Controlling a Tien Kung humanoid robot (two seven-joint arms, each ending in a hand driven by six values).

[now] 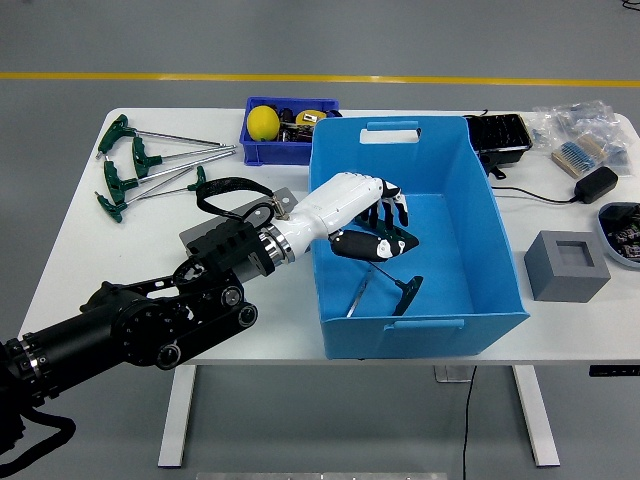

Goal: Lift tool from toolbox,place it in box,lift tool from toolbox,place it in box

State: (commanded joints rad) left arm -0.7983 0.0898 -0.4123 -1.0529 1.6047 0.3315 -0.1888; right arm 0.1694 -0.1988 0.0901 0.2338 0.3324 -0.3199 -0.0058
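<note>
Left robot hand (pixel 375 225) fingers relaxed inside blue box (pixel 482 215), T-handle tool (pixel 385 287) on its floor

Blue box (pixel 478 205), green-handled tool (pixel 405 292), white-and-black left hand (pixel 375 225).

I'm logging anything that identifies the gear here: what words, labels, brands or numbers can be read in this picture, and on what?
No text can be read in this view.
Small items in the dark blue bin behind the blue box: any print is too small to read.
Bagged parts at the table's far right: too blurred to tell.
Left hand, grey block, green-handled T-wrenches: no visible markings.
</note>
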